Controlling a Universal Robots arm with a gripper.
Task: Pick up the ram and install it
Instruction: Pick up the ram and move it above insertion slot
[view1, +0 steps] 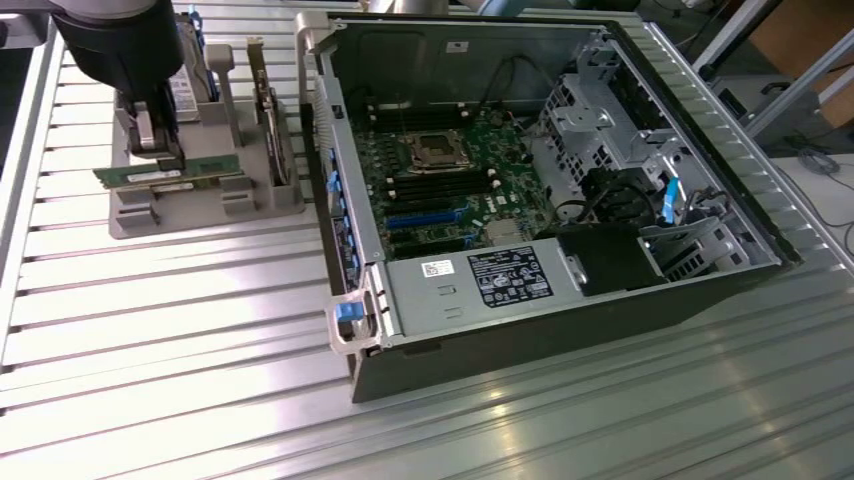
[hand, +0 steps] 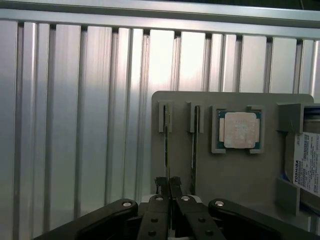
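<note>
The ram (view1: 200, 172) is a long green stick with a white label, standing on edge across the grey parts holder (view1: 200, 215) at the exterior view's left. My gripper (view1: 163, 155) comes down from above and is shut on the stick near its middle. In the wrist view the ram (hand: 166, 145) shows edge-on as a thin dark line running from the holder's slot into my closed gripper (hand: 168, 181). Whether the stick has left its slot I cannot tell. The open computer case (view1: 694, 150) lies to the exterior view's right, with the motherboard's dark memory slots (view1: 427, 185) exposed.
On the holder (hand: 240, 175) a second thin stick (hand: 194, 145) stands in the neighbouring slot, beside a square silver processor (hand: 240, 130) and a labelled hard drive (hand: 306, 162). The ribbed aluminium table (view1: 174, 320) surrounds everything. The case's raised wall (view1: 320, 130) stands between holder and motherboard.
</note>
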